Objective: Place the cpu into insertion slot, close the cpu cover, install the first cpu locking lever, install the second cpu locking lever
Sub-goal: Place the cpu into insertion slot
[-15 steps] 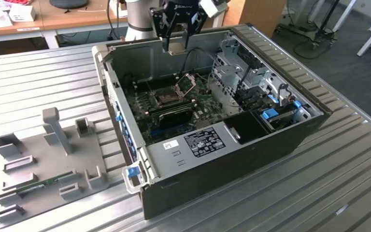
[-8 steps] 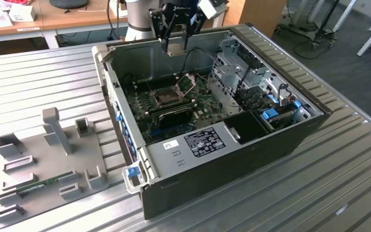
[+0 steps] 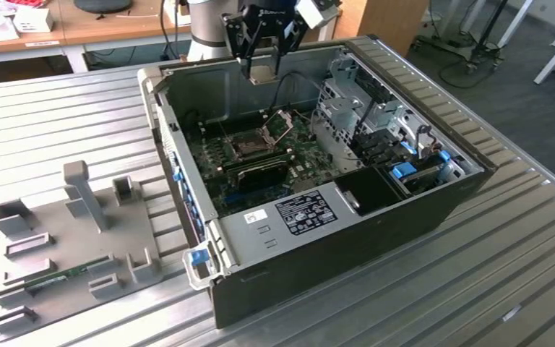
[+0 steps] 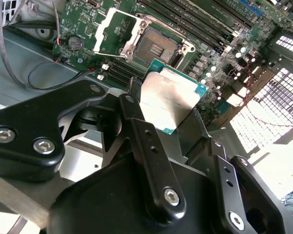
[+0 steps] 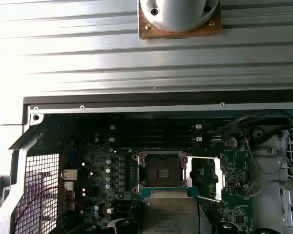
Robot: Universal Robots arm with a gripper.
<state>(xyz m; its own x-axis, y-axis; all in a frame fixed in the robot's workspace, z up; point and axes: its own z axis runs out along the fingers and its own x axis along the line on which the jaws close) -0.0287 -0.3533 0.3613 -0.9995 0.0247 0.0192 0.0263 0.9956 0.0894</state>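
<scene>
Exterior view, jaws are hanging above the open computer case (image 3: 393, 217), insertion slot (image 3: 242, 150) lying well below them; second wrist view, jaws are clamping the cpu (image 4: 172, 97) by its edges, that slot lying bare beyond it, cpu cover (image 4: 102, 30) lying flipped open beside; first wrist view, cpu is sitting apart from that slot.
</scene>
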